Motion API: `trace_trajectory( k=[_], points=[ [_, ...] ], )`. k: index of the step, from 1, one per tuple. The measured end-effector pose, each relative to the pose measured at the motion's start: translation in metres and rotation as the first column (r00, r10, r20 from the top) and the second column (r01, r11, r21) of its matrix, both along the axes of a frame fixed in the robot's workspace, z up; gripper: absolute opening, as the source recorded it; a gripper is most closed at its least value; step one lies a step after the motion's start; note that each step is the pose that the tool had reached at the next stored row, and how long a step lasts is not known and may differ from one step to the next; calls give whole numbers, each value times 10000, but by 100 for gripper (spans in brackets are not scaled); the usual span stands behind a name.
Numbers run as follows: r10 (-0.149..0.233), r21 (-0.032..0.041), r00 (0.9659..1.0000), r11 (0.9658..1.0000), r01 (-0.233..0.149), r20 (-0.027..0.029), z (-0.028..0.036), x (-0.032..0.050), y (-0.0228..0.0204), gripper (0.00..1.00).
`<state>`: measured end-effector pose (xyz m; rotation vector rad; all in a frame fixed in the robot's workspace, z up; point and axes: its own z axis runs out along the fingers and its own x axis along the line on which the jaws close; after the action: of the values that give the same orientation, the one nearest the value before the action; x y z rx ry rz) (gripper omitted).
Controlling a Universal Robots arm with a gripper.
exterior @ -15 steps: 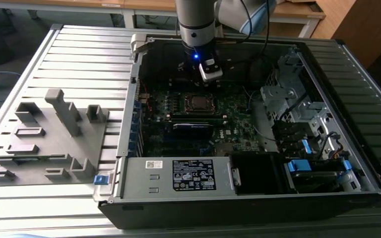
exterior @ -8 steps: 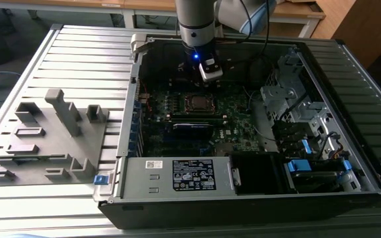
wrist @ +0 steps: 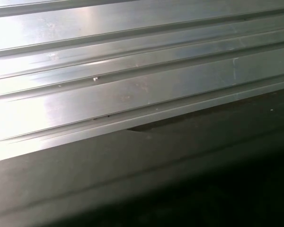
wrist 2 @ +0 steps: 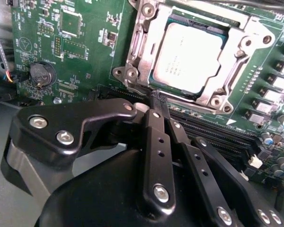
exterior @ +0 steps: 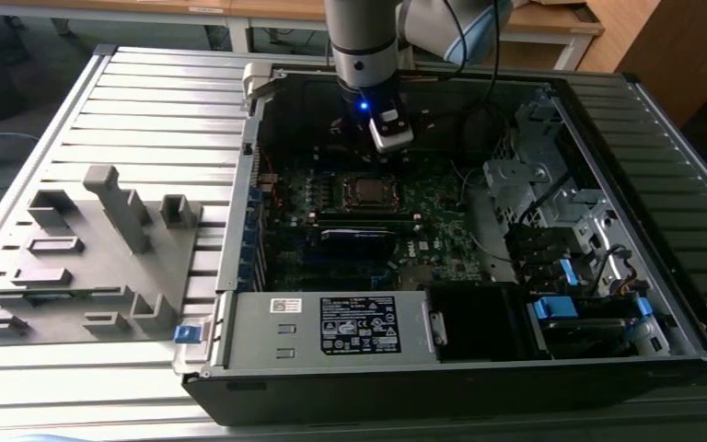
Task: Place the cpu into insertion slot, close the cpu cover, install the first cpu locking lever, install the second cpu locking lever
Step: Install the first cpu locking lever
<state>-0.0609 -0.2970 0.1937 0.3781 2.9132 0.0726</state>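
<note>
Inside the open computer case (exterior: 550, 221), the pressed-together gripper (wrist 2: 156, 97) touches the cpu cover (wrist 2: 142, 66) edge, just beside the seated cpu (wrist 2: 189, 56).

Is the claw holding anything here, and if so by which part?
Nothing is held. The claw is shut with its tips together, empty, by the edge of the cpu cover; the cpu sits under it.

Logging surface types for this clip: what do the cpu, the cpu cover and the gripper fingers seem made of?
cpu: dull brushed metal top, soft grey sheen. cpu cover: bare silvery metal, probably stamped steel, with bright glints. Gripper fingers: matte black, likely painted or anodised metal, with screws.
</note>
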Motion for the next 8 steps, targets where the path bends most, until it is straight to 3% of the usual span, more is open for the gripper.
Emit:
trace_trajectory(
  k=[8],
  points=[
    [0,2,10000,10000,0,10,-3,8,1,11]
  ],
)
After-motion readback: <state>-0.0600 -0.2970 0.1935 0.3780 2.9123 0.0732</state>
